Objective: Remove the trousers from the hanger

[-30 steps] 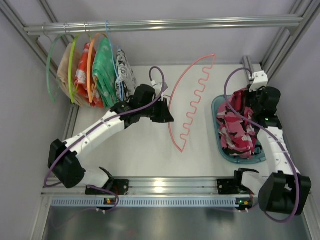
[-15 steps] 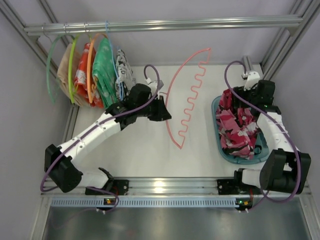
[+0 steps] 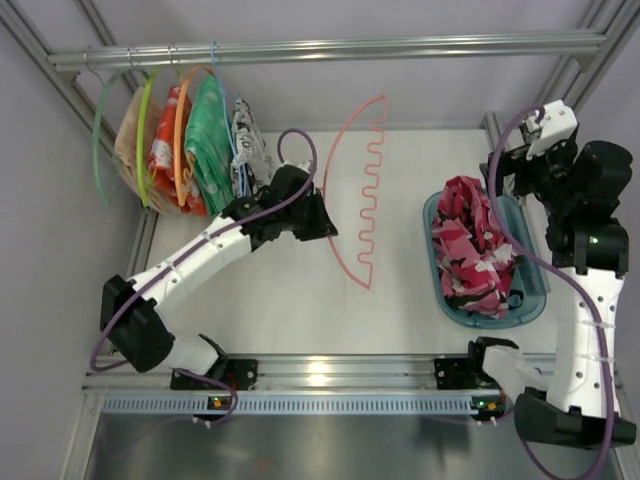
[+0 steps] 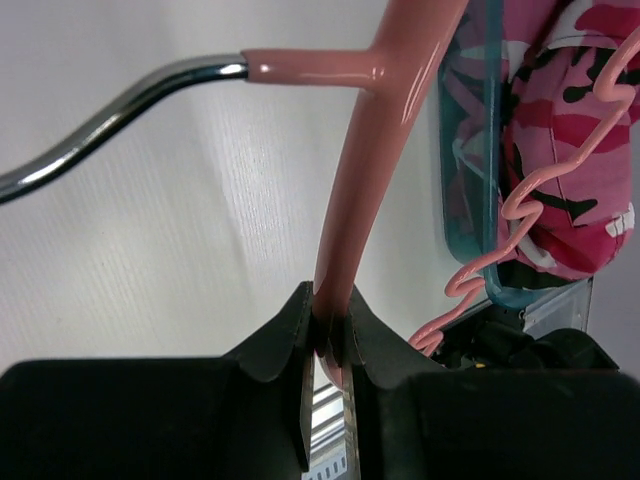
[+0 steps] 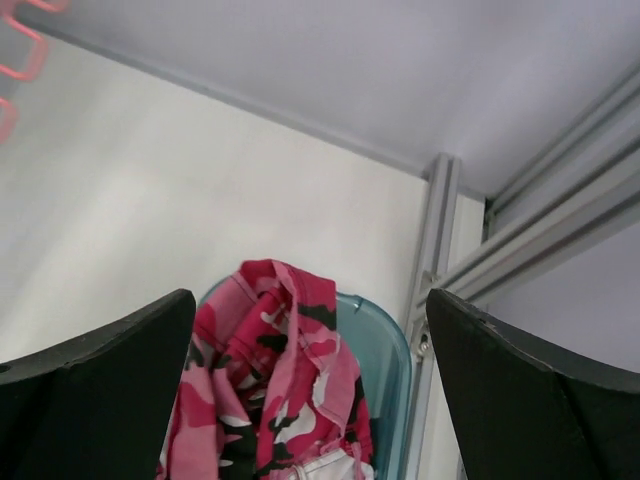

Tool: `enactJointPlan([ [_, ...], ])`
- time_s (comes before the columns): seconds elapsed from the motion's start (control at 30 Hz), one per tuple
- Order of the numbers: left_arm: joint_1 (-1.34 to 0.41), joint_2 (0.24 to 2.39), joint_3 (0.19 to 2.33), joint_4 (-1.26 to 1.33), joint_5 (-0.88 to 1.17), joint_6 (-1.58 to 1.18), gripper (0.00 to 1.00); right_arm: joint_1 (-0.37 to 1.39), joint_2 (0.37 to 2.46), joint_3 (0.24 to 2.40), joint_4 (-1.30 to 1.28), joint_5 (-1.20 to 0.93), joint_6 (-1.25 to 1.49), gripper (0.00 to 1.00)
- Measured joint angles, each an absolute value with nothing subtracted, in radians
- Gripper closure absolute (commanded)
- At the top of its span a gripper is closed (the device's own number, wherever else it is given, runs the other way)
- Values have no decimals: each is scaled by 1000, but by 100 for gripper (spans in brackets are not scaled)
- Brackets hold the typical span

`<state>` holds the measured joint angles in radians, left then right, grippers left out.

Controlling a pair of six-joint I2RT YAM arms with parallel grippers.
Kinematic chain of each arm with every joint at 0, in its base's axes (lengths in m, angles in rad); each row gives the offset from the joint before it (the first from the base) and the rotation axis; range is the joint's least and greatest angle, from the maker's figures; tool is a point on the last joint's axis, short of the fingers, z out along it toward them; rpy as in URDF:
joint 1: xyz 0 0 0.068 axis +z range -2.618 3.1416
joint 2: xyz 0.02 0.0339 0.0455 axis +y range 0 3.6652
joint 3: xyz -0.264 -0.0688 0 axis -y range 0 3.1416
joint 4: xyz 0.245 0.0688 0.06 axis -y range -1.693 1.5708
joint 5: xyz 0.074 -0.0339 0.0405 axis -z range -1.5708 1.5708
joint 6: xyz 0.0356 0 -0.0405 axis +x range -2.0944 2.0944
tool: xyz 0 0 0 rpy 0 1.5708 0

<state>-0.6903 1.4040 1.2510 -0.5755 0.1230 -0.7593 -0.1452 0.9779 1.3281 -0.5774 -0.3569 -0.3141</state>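
Salmon-pink plastic hanger (image 4: 372,150) is clamped in the left hand (image 4: 328,312): both fingers are pressed against the arc, gripping it a little way down from where the metal hook (image 4: 100,118) joins it. The hook runs off to the left of the hand's fingertips in the left wrist view. The wavy bar of the hanger extends away from this hand, on the side towards the basket, and carries no cloth. From the top view the hanger is lifted off the tabletop (image 3: 280,300), with its arc just beyond the fingertips. The right hand (image 5: 310,295) is raised, its fingers spread wide with nothing between them. The trousers (image 3: 475,245) lie bunched in a teal basket (image 3: 530,302) directly below and ahead of the right hand, well apart from the left hand and not touching the hanger. Pink, black and white patches are visible in both wrist views. A rail (image 3: 330,48) behind the left hand holds other hung garments, a green patterned one (image 3: 210,140) among them.
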Motion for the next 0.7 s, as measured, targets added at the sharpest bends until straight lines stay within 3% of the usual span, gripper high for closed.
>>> enactJointPlan([
  [0.1,-715,1439,1275,-609,67,-812,100,-89,954,1386,-653,-391,-313,1],
  [0.33,-784,1498,1304,-644,22,-920,100,234,926,1345,-781,-449,-265,9],
  [0.7,-779,1610,1344,-687,31,-1051,100,704,1064,1252,-805,-391,-228,18],
])
